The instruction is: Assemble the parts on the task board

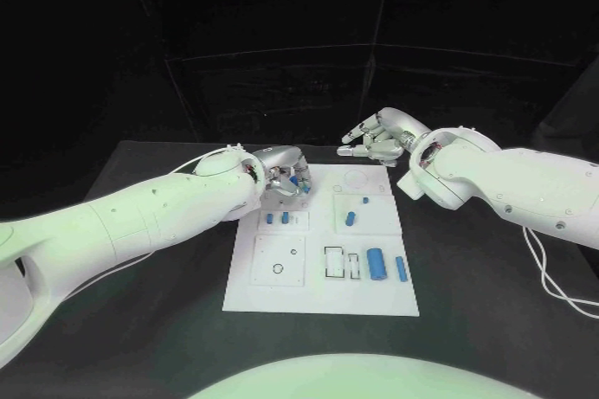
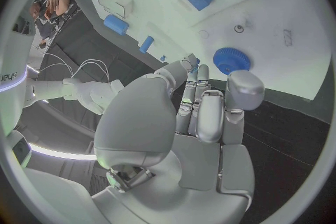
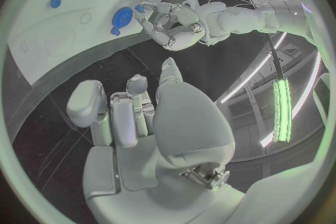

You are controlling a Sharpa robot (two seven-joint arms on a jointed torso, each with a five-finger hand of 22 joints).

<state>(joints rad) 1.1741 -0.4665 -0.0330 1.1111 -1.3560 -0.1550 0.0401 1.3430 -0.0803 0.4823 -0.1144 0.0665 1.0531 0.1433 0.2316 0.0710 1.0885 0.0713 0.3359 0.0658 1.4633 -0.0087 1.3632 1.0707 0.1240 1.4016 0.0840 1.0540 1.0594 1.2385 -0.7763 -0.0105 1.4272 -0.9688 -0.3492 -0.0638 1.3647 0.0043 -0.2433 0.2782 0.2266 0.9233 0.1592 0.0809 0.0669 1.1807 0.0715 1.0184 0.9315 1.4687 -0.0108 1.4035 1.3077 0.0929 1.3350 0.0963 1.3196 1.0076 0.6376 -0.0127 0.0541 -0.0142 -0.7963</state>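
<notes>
The black surface carries the white task board, which lies in its middle and serves as the landmark here.

The left arm reaches in over the far part of the left side of the task board, and the left robot hand hangs above the board's far-left corner. In the left wrist view its fingers are drawn together and point toward the board beside a blue gear that sits on the board close to its edge. Whether the fingertips touch that gear or pinch anything I cannot tell.

The right arm comes in past the right side of the task board. The right robot hand is above the far-right part of the board, near its far edge. In the right wrist view its fingers are loosely bent, apart, and nothing lies in them: released.

On the near part of the board lie a fat blue cylinder and, just to its right, a thinner blue peg. Nearer the board's middle rests a short blue peg. Small blue blocks stand on the board's left half, just near of the left robot hand.
</notes>
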